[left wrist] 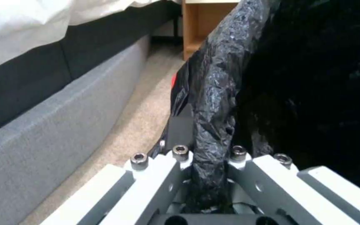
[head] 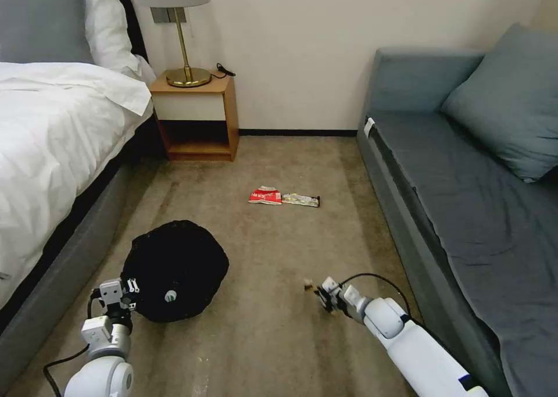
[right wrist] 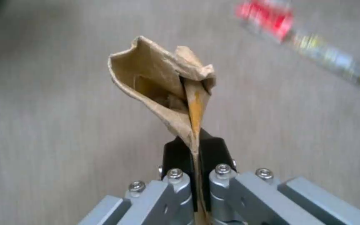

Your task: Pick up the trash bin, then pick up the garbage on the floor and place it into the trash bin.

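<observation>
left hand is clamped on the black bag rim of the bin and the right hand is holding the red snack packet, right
Not quite. The right hand holds the crumpled brown paper, as the right wrist view shows. The red-and-white snack packet lies on the carpet. The left hand is indeed clamped on the crinkled black bag rim of the round trash bin.

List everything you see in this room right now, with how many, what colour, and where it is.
Round trash bin lined with a crinkled black plastic bag: one, black, on the carpet beside the bed, rim pinched by the left end effector.
Crumpled brown paper: one, brown, held by the right end effector.
Red-and-white snack packet: one, mid-carpet.
Slim bar wrapper: one, pale and dark, touching the packet.
Bed: one, white linen, at the robot's left.
Wooden nightstand: one, against the wall.
Brass lamp: one, on the nightstand.
Sofa: one, blue-grey, at the right.
Left end effector: shut on the bin.
Right end effector: shut on the paper.
</observation>
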Available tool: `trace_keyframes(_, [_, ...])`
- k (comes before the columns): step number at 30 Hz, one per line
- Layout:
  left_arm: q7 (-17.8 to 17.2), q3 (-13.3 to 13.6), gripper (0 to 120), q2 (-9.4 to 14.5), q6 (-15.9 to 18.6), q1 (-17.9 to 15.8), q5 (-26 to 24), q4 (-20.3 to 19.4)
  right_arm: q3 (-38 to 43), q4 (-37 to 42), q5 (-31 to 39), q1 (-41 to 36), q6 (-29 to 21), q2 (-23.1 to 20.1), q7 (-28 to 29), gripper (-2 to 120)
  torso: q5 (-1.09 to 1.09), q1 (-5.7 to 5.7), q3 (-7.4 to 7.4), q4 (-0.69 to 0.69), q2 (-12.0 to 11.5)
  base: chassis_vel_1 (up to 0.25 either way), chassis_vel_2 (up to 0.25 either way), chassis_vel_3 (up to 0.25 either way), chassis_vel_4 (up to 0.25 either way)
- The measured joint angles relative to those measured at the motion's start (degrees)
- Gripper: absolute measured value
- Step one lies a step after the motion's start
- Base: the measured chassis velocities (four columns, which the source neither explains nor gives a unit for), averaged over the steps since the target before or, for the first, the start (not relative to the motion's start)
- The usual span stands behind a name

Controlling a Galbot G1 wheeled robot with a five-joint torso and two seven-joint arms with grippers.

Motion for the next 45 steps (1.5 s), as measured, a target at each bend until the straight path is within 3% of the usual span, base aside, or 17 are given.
trace_keyframes(3, [0.0, 0.3, 1, -0.2, 0.0, 0.0, 0.3, -0.1, -0.4, 1.8, 4.7, 0.6, 0.7, 0.8, 1.8, 2, -0.01, 0.0, 0.0, -0.01, 0.0, 0.0, 0.0, 0.0, 0.0])
trace_keyframes(6, [0.0, 0.9, 1, -0.7, 0.0, -0.2, 0.7, -0.2, -2.1, 3.6, 14.7, 1.5, 5.7, 3.1, 3.6, 2, -0.02, 0.0, 0.0, -0.01, 0.0, 0.0, 0.0, 0.0, 0.0])
trace_keyframes(7, [0.0, 0.9, 1, -0.7, 0.0, -0.2, 0.7, -0.2, -2.1, 3.6, 14.7, 1.5, 5.7, 3.1, 3.6, 2, -0.02, 0.0, 0.0, -0.01, 0.0, 0.0, 0.0, 0.0, 0.0])
trace_keyframes(9, [0.1, 1.1, 1, -1.2, -0.1, -0.4, 0.9, 0.0, -3.7, 5.0, 23.7, 1.7, 9.1, 5.2, 4.0, 2, -0.01, 0.0, 0.0, 0.0, 0.0, 0.0, 0.0, 0.0, 0.0])
trace_keyframes(13, [0.1, 1.2, 1, -1.8, -0.5, -0.4, 1.3, 0.3, -6.2, 7.0, 33.2, 1.5, 12.4, 7.4, 4.1, 2, -0.01, 0.0, 0.0, -0.01, 0.0, 0.0, 0.0, 0.0, 0.0])
trace_keyframes(19, [-0.3, 1.1, 1, -2.2, -0.8, -0.4, 1.3, 0.6, -10.9, 11.2, 43.0, 1.1, 12.4, 9.6, 3.8, 2, -0.01, 0.0, 0.0, -0.02, 0.0, 0.0, 0.0, 0.0, 0.0])
trace_keyframes(26, [-0.5, 1.4, 1, -2.7, -0.5, 0.1, 0.8, -0.7, -15.6, 12.9, 42.9, 0.5, 10.8, 12.0, 4.0, 2, 0.0, 0.0, 0.0, -0.01, 0.0, 0.0, 0.0, 0.0, 0.0])
trace_keyframes(33, [-0.6, 2.3, 1, -3.0, 0.7, 0.7, 0.7, -3.5, -20.8, 7.9, 37.0, 2.9, 10.7, 15.6, 4.0, 2, 0.0, 0.0, 0.0, -0.01, 0.0, 0.0, 0.0, 0.0, 0.0])
trace_keyframes(40, [-0.6, 3.7, 1, -3.1, 1.5, 1.4, 1.0, -5.5, -22.0, 4.7, 33.9, 5.6, 10.8, 16.6, 4.7, 2, 0.0, 0.0, 0.0, -0.01, 0.0, 0.0, 0.0, 0.0, 0.0])
trace_keyframes(45, [-0.5, 4.1, 1, -3.1, 1.7, 1.4, 1.4, -5.8, -22.1, 4.5, 32.4, 6.3, 10.8, 16.3, 5.7, 14, 0.0, 0.0, 0.0, -0.01, 0.0, 0.0, 0.0, 0.0, 0.0])
